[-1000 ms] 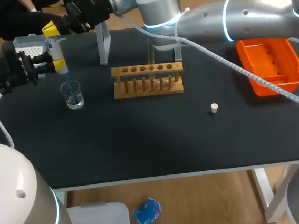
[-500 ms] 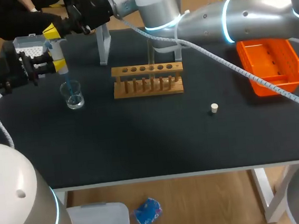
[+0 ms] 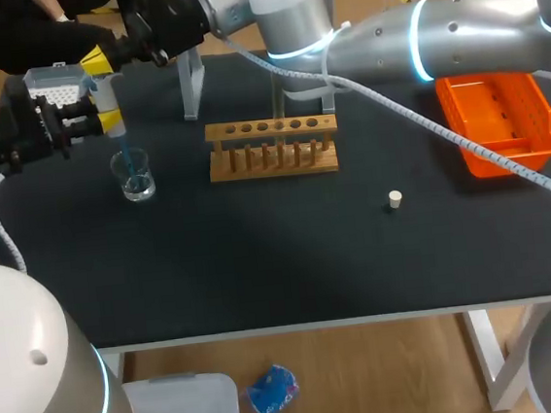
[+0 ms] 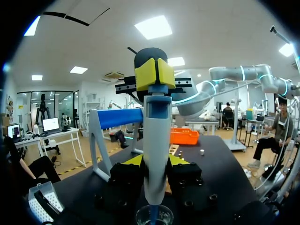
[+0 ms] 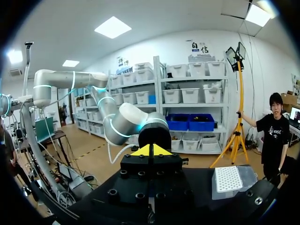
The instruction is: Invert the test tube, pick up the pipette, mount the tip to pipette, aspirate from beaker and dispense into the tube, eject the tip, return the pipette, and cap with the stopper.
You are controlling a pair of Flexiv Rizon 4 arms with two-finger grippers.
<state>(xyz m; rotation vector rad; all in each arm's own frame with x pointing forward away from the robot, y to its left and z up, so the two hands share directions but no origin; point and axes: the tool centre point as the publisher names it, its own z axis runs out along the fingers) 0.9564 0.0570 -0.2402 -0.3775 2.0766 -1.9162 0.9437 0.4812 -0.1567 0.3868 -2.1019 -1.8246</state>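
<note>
the left tool (image 3: 92, 122) was clamped on a pipette (image 3: 105, 101), holding it upright at the far left of the table (image 3: 261, 257). the pipette's blue tip (image 3: 126, 158) dipped into a small glass beaker (image 3: 134, 177) directly below. in the left wrist view the pipette (image 4: 156, 140) stood between the left tool's yellow fingers (image 4: 133, 161). the right arm reached across from the right, and the right tool (image 3: 94, 60) was narrow, its yellow tips together and sitting right on the pipette's top. a wooden rack (image 3: 272, 148) stood mid-table, a small stopper (image 3: 395, 198) lay nearer on the right, an orange basket (image 3: 497, 122) sat far right, and a tip box (image 3: 54, 81) sat at the far left.
</note>
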